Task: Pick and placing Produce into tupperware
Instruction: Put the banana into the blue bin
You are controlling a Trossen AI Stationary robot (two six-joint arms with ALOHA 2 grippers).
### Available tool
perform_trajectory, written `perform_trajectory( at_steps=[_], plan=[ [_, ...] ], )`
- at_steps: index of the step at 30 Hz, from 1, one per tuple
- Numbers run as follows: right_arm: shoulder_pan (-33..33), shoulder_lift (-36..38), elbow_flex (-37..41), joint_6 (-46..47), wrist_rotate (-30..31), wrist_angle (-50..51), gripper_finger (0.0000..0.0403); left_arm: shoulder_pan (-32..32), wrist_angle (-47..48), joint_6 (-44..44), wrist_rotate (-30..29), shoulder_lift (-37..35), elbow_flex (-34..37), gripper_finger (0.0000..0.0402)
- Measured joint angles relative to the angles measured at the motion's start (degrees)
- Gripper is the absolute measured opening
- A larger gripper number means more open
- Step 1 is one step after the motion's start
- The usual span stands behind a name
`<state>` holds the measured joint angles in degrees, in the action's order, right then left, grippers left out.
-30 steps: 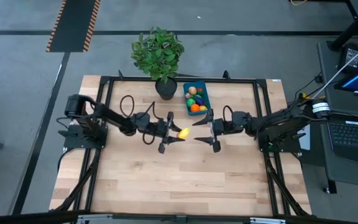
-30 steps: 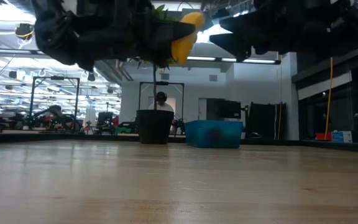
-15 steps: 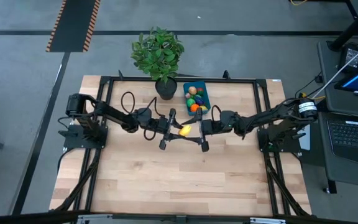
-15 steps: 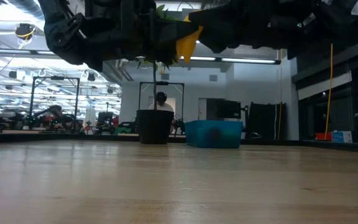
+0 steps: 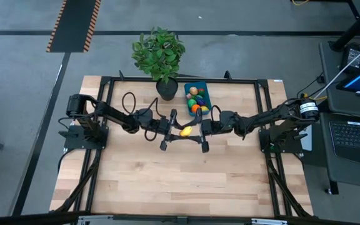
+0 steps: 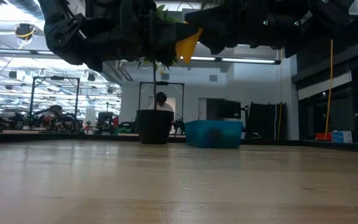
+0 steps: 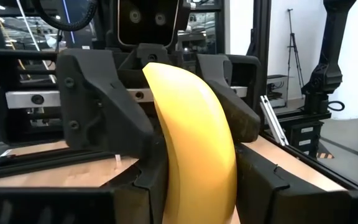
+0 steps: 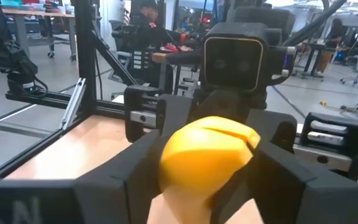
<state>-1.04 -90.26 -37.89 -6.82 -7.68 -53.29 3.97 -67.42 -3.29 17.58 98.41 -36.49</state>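
Observation:
A yellow banana (image 5: 184,131) hangs in the air over the middle of the table, between my two grippers. My left gripper (image 5: 179,132) reaches in from the table's left and is shut on it. My right gripper (image 5: 195,131) reaches in from the right, with its fingers around the banana's other end. The blue tupperware (image 5: 197,99) stands at the far side of the table. In it lie several pieces of produce, among them an orange, a green and a red one. My left gripper pinches the banana's near part (image 7: 169,186) between its two fingers, coming in level from the table's left. The banana is lifted clear of the table. My right gripper has the banana's rounded end (image 8: 174,167) between its two fingers (image 8: 135,168), coming in level from the table's right. The fingers are not yet closed on that end.
A leafy potted plant (image 5: 159,53) stands at the far edge, just left of the tupperware; its dark pot (image 6: 154,126) shows in the low view. A black frame rail (image 5: 180,80) runs round the table. The near half of the wooden table top (image 5: 180,181) lies bare.
My right gripper has moved toward the table's left, up to the left gripper, and its fingers now stand around the banana's free end. The left gripper has kept the banana in the air at about the same place.

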Motion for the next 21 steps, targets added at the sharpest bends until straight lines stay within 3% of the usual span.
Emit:
perform_trajectory(
  at_steps=[13,19,21],
  plan=[
    [0.02,0.01,-0.07,0.75,-2.62,0.84,0.0143,0.00,0.39,-0.11,0.24,0.00,0.04,0.0130],
    [0.02,0.02,-0.07,1.19,-2.66,0.93,0.0143,-0.02,0.61,-0.06,-0.12,0.00,0.04,0.0134],
    [0.02,0.00,-0.07,1.48,-2.57,1.08,0.0143,-0.02,0.92,0.07,-0.33,0.00,0.04,0.0161]
  ],
)
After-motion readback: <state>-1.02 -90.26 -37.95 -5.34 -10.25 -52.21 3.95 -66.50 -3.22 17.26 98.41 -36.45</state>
